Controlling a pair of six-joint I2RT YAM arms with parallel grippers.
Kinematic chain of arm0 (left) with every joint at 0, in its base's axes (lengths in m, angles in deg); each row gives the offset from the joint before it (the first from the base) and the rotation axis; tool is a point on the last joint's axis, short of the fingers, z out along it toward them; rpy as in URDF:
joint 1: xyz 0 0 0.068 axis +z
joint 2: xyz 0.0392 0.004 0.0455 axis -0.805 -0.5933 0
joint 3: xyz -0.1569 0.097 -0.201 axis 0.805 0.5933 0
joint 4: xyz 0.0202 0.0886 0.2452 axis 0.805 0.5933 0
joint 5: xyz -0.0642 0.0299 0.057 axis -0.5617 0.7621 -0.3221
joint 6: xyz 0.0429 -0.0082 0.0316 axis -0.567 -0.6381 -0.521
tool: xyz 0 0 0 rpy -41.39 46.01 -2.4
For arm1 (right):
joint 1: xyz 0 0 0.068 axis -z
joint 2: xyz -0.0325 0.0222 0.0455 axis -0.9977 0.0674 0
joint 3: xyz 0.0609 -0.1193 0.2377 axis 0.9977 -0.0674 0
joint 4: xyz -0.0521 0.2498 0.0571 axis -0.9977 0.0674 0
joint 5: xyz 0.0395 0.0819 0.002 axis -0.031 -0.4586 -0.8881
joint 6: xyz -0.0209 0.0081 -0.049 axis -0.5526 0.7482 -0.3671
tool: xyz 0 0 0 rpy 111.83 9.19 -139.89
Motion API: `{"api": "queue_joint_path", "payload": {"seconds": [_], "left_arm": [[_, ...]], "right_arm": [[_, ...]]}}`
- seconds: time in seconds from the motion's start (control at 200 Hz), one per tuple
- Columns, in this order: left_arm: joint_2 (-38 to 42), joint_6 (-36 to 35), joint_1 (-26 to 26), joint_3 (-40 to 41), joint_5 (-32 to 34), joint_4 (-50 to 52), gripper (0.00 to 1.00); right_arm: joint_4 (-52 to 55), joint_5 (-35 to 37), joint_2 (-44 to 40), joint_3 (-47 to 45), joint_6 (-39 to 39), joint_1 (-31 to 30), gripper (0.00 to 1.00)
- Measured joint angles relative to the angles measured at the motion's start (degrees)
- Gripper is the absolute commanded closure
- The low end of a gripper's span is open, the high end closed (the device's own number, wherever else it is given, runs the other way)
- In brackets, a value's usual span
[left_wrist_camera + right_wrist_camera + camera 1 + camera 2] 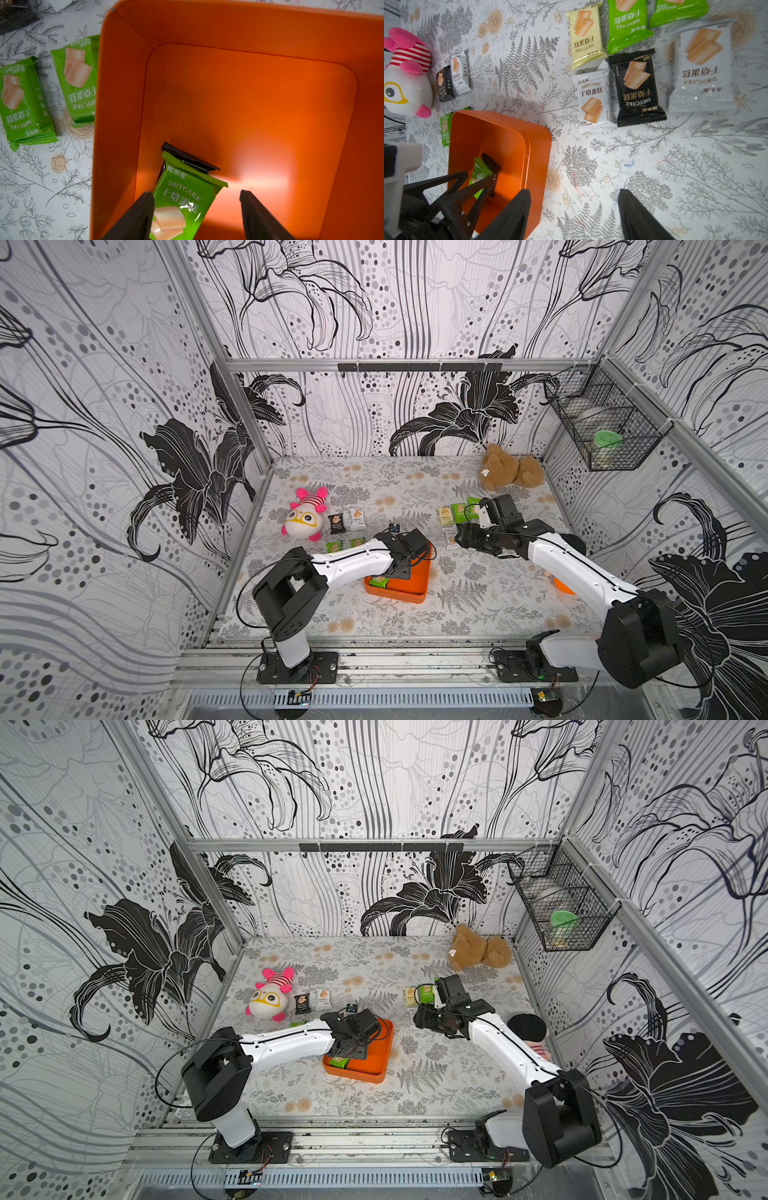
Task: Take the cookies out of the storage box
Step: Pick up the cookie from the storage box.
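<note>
The orange storage box (409,587) sits mid-table. My left gripper (197,199) is down inside it, open, its fingers either side of a green cookie packet (182,199) that lies on a black packet (187,158). One finger touches the green packet and the other stands apart. My right gripper (575,199) hangs open over bare table just beside the storage box (500,145), holding nothing. Several cookies lie outside: green ones (79,79) by the box, and pale yellow (584,35), green (626,25), white (593,101) and black (636,87) ones beyond my right gripper.
A pink and white plush toy (305,518) lies at the left, with a black packet (336,523) and a white packet (357,519) beside it. A brown teddy bear (509,468) sits at the back right. A black wire basket (602,427) hangs on the right wall.
</note>
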Motion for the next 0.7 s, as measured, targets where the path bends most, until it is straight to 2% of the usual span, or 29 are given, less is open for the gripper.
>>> {"api": "queue_joint_path", "payload": {"seconds": [0.365,0.701], "left_arm": [[0.02,-9.27,5.33,1.99,-2.58,-1.46,0.29],[-0.07,-11.19,5.6,2.1,-5.55,-3.67,0.31]], "right_arm": [[0.37,0.46,0.7,0.85,0.0,0.0,0.27],[0.39,1.29,1.88,1.6,0.02,0.0,0.27]]}}
